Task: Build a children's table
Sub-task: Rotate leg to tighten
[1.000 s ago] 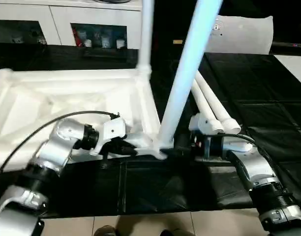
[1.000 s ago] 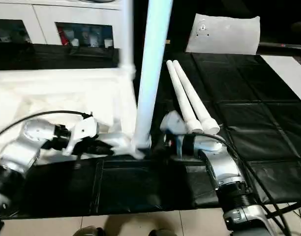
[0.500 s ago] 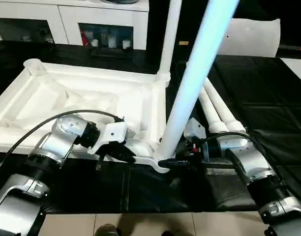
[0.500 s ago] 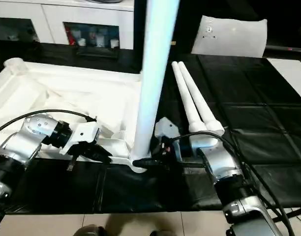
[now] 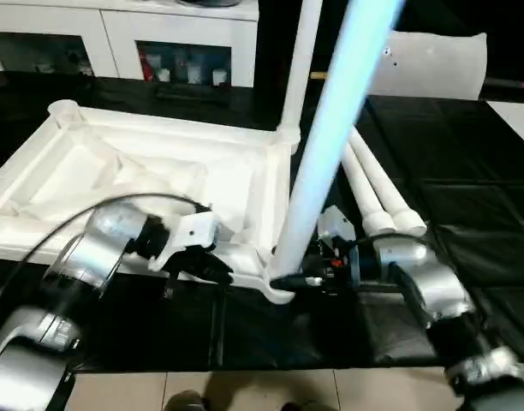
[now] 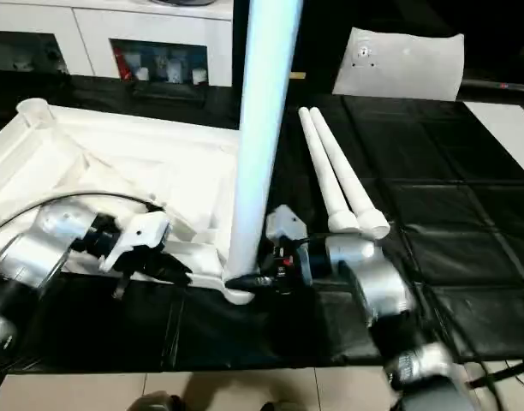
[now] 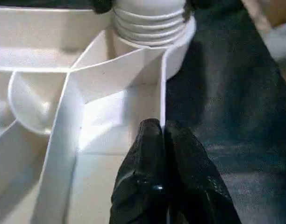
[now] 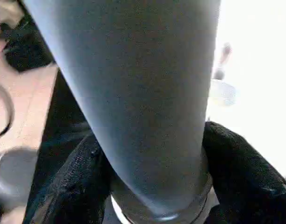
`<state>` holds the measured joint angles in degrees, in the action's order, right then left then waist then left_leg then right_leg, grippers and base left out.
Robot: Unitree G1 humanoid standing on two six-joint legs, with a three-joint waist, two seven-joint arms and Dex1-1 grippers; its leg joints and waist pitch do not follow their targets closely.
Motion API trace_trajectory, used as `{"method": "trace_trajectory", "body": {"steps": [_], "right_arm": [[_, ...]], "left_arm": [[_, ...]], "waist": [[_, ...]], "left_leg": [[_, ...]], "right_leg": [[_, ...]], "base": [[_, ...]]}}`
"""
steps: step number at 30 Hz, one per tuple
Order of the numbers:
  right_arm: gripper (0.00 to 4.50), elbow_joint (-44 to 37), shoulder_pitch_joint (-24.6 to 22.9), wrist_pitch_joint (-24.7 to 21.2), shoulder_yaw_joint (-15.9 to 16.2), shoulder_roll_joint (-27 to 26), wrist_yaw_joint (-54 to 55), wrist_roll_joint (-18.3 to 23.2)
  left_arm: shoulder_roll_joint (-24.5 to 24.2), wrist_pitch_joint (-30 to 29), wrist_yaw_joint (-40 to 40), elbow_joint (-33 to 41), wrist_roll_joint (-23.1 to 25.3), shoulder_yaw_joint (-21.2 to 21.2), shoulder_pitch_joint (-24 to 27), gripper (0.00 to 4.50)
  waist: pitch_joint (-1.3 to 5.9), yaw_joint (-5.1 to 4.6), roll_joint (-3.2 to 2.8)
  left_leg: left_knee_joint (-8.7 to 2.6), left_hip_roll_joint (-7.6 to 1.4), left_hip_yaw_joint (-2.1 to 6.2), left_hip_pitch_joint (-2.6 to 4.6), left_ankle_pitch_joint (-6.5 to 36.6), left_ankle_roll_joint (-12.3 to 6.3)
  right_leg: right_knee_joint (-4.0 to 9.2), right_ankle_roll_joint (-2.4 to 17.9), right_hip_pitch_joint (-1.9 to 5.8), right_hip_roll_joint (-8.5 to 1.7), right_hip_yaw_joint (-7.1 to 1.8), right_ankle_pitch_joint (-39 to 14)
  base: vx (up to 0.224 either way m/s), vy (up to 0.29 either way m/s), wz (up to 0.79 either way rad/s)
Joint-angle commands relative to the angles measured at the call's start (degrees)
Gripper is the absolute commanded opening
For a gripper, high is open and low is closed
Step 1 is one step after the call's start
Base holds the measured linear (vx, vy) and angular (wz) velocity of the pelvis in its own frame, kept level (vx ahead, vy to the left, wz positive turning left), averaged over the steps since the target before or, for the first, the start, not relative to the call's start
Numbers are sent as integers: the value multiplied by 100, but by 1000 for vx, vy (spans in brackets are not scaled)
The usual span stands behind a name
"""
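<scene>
The white tabletop (image 5: 151, 184) lay upside down on the black-covered worktop (image 5: 467, 197), its rimmed, ribbed underside facing up. At its near right corner a long white leg (image 5: 330, 137) stood in the round socket (image 7: 150, 28), leaning slightly and rising out of the top of the head views. The left wrist view showed the threaded end of that leg seated in the socket, several turns of thread visible above the socket's lip. A second leg (image 5: 300, 64) stood upright in the far right corner socket. The socket at the far left corner (image 5: 63, 110) was open.

The left claw (image 7: 162, 140) was pinched narrowly on the thin upright rim of the tabletop, one black finger on each side of the wall, just beside the near right corner. The right claw (image 8: 152, 154) reached in from the right and was clamped around the base of the leaning leg, its black fingers (image 8: 241, 172) pressing on both sides of the tube just above the socket.

Two more legs (image 6: 339, 175) lay side by side and touching on the worktop to the right of the tabletop, their thicker ends towards the robot, near the right forearm. A flat white bag (image 6: 399, 62) lay at the far right of the worktop. Behind it all stood white cabinets (image 5: 116, 34) with glass-fronted compartments.
</scene>
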<state>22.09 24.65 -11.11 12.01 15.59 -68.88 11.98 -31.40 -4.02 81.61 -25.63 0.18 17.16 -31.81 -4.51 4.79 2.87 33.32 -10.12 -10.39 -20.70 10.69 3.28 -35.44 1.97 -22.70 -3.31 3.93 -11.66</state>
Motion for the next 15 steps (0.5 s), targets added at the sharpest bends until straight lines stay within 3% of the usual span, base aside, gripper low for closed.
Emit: {"method": "trace_trajectory", "body": {"steps": [1, 2, 3, 4, 5, 8, 11, 12, 13, 15], "right_arm": [[262, -148, -101, -244, 4, -390, 797, 23], [262, -169, -128, -284, -9, -486, 981, -1], [261, -167, -164, -341, -46, -729, 1448, -84], [261, -174, -182, -382, -69, -864, 1711, -139], [261, -157, -187, -487, -119, -1071, 2044, -162], [260, -69, -159, -612, -230, -1443, 2614, -221], [259, 386, 82, -636, -436, -2149, 3945, -455], [259, 388, 83, -636, -436, -2151, 3949, -456], [259, 723, 301, -649, -548, -2454, 4662, -594], [259, 890, 421, -589, -604, -2613, 4967, -653]], "left_arm": [[372, -727, -767, 459, -29, 10, 274, 0], [447, -881, -907, 592, -39, -25, 333, 0], [675, -1229, -1287, 854, -39, -111, 436, 0], [810, -1443, -1503, 1011, -29, -163, 493, 0], [1014, -1702, -1769, 1179, -3, -201, 544, 0], [1396, -2000, -2302, 1330, 124, -223, 565, 0], [2230, -2413, -3466, 1268, 350, -261, 425, 0], [2233, -2413, -3469, 1267, 351, -261, 424, 0], [2584, -2455, -3969, 1059, 508, -263, 248, 0], [2751, -2503, -4214, 958, 618, -258, 127, 0]], "waist": [[283, -58, -46], [265, -69, -52], [228, -122, -33], [209, -190, -52], [218, -250, -21], [232, -332, -21], [221, -365, 0], [229, -361, -1], [221, -371, -15], [240, -392, -4]], "left_leg": [[-429, -390, 130, 78, 1243, -79], [-442, -395, 144, 91, 1359, -18], [-458, -375, 163, 100, 1585, 45], [-476, -389, 188, 137, 1807, 154], [-468, -367, 220, 145, 1940, 166], [-471, -364, 224, 108, 1835, 125], [-422, -321, 203, 176, 1920, 90], [-419, -311, 211, 176, 1896, 79], [-435, -312, 216, 139, 1867, 45], [-439, -302, 215, 161, 1942, 74]], "right_leg": [[492, 1235, 257, -595, -357, -1645], [516, 1161, 246, -604, -362, -1937], [588, 978, 222, -598, -353, -2544], [618, 879, 190, -604, -347, -2924], [666, 732, 197, -616, -331, -3280], [674, 684, 195, -598, -342, -3152], [740, 618, 107, -592, -348, -3411], [751, 577, 120, -598, -340, -3473], [764, 474, 125, -583, -336, -3443], [755, 435, 104, -556, -332, -3324]], "base": [[0, 0, 0], [0, 0, 0], [0, 0, 0], [0, 0, 0], [0, 0, 0], [0, 0, 0], [0, 0, 0], [0, 0, 0], [0, 0, 0], [0, 0, 0]]}}
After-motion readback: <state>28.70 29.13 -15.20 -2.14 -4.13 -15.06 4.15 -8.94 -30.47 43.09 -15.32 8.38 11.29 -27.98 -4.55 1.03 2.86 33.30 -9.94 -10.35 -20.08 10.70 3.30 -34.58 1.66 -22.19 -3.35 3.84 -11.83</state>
